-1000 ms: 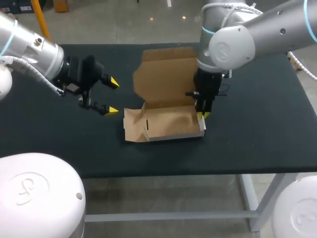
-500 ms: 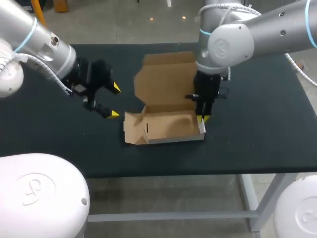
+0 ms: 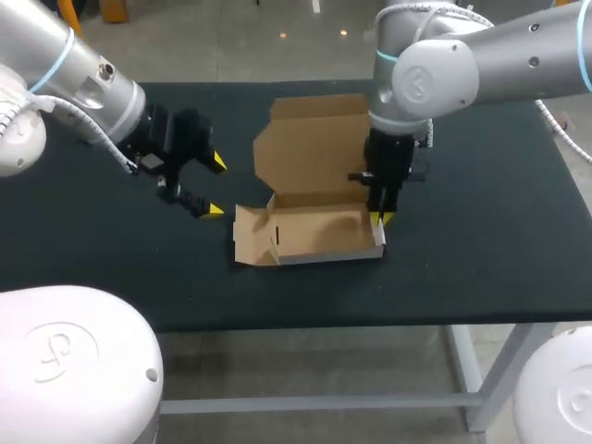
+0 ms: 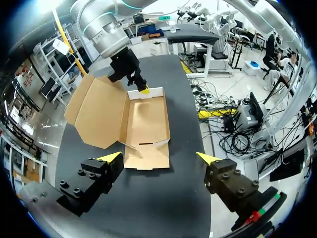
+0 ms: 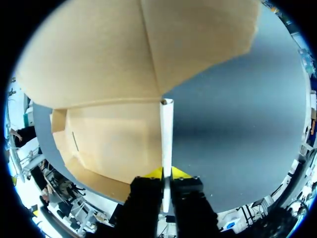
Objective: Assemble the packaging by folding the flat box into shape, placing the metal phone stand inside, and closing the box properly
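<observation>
The left arm [image 3: 65, 69] comes in from the upper left of the frame and angles down toward the middle. Its black wrist [image 3: 171, 143] is turned so the jaws point rightward, spread wide apart, one yellow tip [image 3: 215, 162] above the other. The right arm [image 3: 499, 55] comes in from the upper right, bends at a grey joint and hangs its wrist [image 3: 388, 166] straight down right of centre, jaws closed tight with yellow tips [image 5: 181, 173] pressed to either side of the thin side wall of the box [image 5: 167, 129].

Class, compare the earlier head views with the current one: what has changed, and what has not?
The left arm barely moved over the table; the left end effector turned slightly, open, short of the box. The right end effector stays shut on the box's side wall; the box barely shifted.
</observation>
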Controlling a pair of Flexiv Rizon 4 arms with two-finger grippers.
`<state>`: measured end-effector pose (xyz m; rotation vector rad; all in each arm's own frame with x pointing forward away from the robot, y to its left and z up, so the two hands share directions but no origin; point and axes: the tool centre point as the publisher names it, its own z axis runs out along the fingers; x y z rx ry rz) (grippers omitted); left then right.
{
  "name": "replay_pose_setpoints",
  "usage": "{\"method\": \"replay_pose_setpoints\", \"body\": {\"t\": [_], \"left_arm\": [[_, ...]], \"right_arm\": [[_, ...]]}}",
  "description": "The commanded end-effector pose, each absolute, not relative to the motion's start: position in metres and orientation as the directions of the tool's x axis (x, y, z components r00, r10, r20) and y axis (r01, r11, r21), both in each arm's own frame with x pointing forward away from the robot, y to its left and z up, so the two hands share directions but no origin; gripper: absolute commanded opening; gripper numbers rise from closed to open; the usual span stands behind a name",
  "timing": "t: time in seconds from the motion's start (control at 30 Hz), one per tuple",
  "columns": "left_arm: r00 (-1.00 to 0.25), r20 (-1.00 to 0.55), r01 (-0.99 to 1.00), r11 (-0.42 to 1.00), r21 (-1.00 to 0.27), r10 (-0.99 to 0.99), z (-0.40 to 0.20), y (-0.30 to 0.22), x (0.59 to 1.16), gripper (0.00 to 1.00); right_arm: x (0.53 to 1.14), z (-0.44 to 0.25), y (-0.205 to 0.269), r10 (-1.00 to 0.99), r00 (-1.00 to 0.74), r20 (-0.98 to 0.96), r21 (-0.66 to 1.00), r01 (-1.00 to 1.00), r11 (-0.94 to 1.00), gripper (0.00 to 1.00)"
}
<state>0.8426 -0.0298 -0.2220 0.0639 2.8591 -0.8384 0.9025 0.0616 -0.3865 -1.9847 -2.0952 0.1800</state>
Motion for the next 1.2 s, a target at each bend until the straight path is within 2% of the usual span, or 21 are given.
{"method": "replay_pose_setpoints", "body": {"t": [0.03,0.4,0.8,0.87,0.93,1.2], "left_arm": [[-0.986,-0.164,0.084,0.845,-0.528,-0.004,-0.221,-0.03,0.842,1.0],[-0.986,-0.164,0.084,0.845,-0.528,-0.004,-0.221,-0.03,0.842,1.0],[-0.986,-0.164,0.084,0.845,-0.528,-0.004,-0.221,-0.03,0.842,1.0],[-0.986,-0.164,0.084,0.845,-0.528,-0.004,-0.221,-0.03,0.842,1.0],[-0.986,-0.164,0.084,0.845,-0.528,-0.004,-0.221,-0.03,0.842,1.0],[-0.986,-0.164,0.084,0.845,-0.528,-0.004,-0.221,-0.03,0.842,1.0]], "right_arm": [[0.904,-0.387,0.063,0.991,-0.034,0.13,-0.286,0.956,0.07,0.0],[0.902,-0.394,0.067,0.995,-0.025,0.094,-0.375,0.925,0.059,0.0],[0.901,-0.399,0.072,0.997,-0.032,0.064,-0.39,0.919,0.054,0.0],[0.9,-0.4,0.072,0.998,-0.029,0.061,-0.38,0.924,0.05,0.15],[0.899,-0.399,0.071,0.998,-0.02,0.052,-0.365,0.93,0.038,0.18],[0.896,-0.4,0.072,0.999,-0.017,0.043,-0.325,0.945,0.03,0.09]]}}
